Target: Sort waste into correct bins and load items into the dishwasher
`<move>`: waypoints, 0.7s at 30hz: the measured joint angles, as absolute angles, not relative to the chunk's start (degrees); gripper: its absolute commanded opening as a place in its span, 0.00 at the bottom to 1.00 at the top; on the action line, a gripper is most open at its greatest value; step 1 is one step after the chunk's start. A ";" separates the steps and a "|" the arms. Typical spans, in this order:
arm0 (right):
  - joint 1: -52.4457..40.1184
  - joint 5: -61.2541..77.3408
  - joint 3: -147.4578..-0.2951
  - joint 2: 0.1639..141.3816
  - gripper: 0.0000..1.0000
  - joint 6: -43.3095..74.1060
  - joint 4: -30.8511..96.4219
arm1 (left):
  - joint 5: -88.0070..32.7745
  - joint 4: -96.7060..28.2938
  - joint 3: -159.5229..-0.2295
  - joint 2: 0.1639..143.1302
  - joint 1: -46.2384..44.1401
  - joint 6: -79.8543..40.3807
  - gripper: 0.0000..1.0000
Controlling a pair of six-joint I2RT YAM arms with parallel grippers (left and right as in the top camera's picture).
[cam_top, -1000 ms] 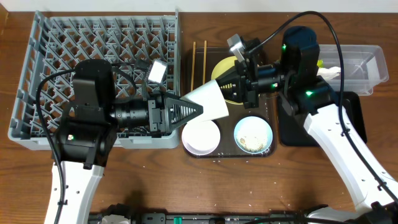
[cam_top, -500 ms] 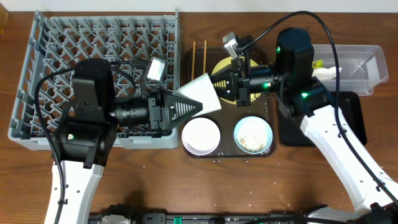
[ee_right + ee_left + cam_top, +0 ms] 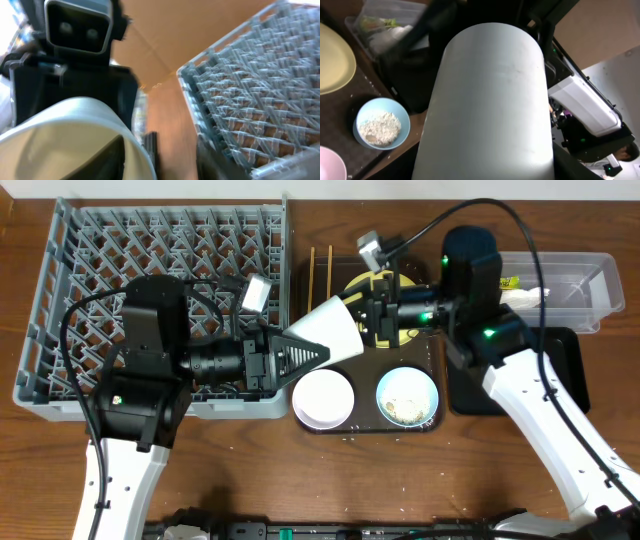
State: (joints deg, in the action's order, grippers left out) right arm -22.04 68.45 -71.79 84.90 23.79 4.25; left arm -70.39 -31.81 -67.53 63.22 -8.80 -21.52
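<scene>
The small white cup (image 3: 333, 338) is hanging on its side in the air, over the seam between the grey dish rack (image 3: 130, 240) and the dark brown serving tray (image 3: 363, 408). Its narrow base is pointing toward the rack and its wide mouth is facing right. It is showing a plain, smooth, tapering wall and is filling the middle of the left wrist view.

Below it on the tray, a white bowl (image 3: 322, 398), a light blue bowl (image 3: 407, 397) holding rice-like scraps, a yellow plate (image 3: 356, 287) and two chopsticks (image 3: 320, 275) are lying. The right arm is covering part of the plate.

The left gripper (image 3: 300, 352) is reaching in level from over the rack and is clamping the cup's base end. The right gripper (image 3: 372, 322) is facing it from the other side. Its jaws are standing apart astride the cup's rim, with one finger inside the mouth, and are gripping nothing.
</scene>
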 measured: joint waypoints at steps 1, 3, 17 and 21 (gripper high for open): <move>-20.80 67.64 -71.81 84.90 0.45 23.70 5.65 | -69.28 -33.06 -67.55 63.13 -8.58 -21.37 0.51; -18.22 65.73 -71.81 84.90 0.47 23.62 8.51 | -65.60 -36.82 -67.55 63.00 -7.57 -20.93 0.51; -10.09 31.75 -71.92 84.90 0.57 15.03 45.41 | -18.13 -59.09 -67.77 61.12 4.19 -23.88 0.48; -10.50 26.13 -71.92 84.90 0.57 13.45 46.65 | -9.23 -60.64 -67.96 61.41 8.23 -25.21 0.49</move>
State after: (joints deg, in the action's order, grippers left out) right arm -10.50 26.13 -71.92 84.90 13.45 46.65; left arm -9.23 -60.64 -67.96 61.41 8.23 -25.21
